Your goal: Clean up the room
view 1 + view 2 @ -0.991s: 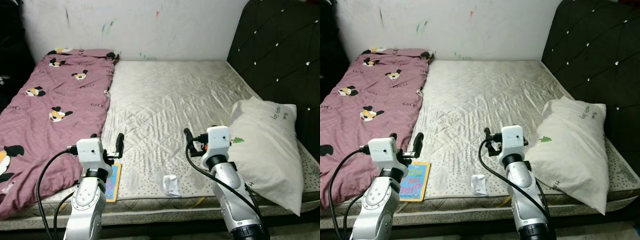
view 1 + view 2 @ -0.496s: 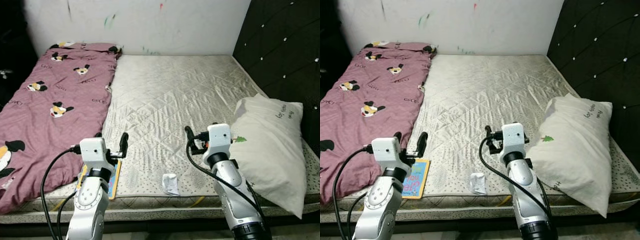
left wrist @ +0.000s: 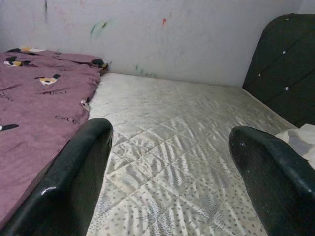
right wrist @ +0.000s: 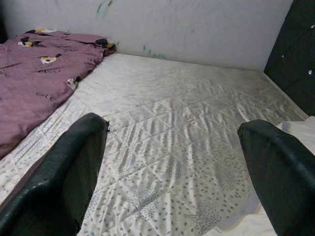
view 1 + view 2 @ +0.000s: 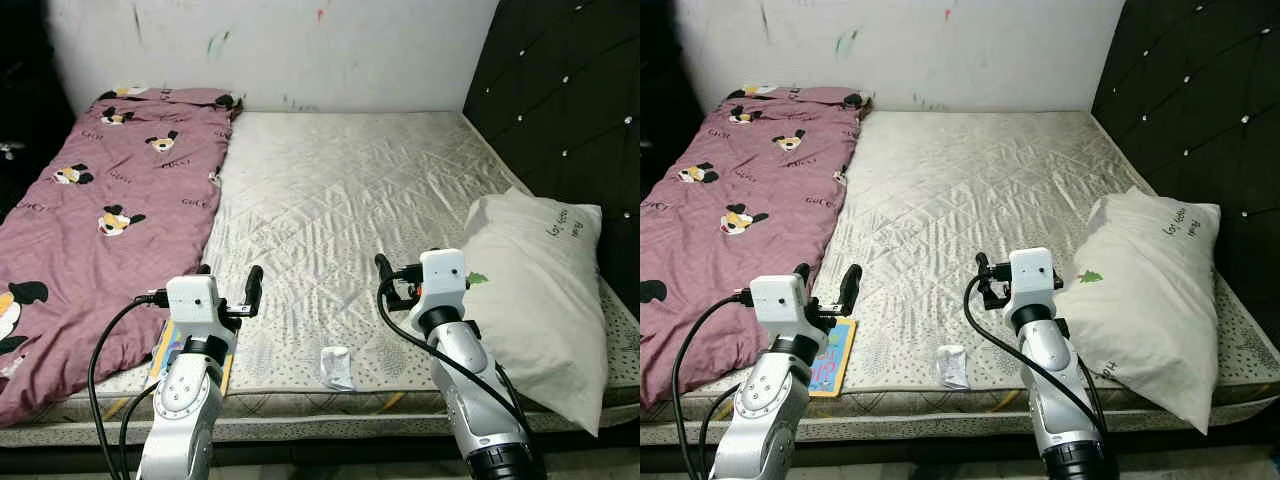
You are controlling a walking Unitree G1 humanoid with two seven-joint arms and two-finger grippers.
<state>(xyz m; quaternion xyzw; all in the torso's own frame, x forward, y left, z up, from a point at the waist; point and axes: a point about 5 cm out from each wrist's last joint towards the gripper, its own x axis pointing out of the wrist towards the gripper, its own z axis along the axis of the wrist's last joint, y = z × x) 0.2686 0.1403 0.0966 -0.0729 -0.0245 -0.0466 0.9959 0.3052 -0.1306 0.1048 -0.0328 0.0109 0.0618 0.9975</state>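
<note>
Bed [image 5: 350, 190] with bare quilted mattress ahead of my fingers, beyond both tips. Purple blanket [image 5: 90, 200] with cartoon print covers side outboard of my left gripper [image 5: 228, 285]. White pillow [image 5: 535, 290] just beside my right gripper [image 5: 392, 280], on outer side; wrist views catch only its corner. Both sets of fingers spread wide, holding nothing. Colourful book [image 5: 830, 355] on mattress edge under my left wrist. Crumpled white paper [image 5: 338, 366] between my arms, near edge, seen from head views.

Light: even, fairly bright across the mattress [image 5: 340, 200]
Shadow: dark corner left of mattress
Focus: sharp; wrist-view fingers [image 3: 69, 187] soft
</note>
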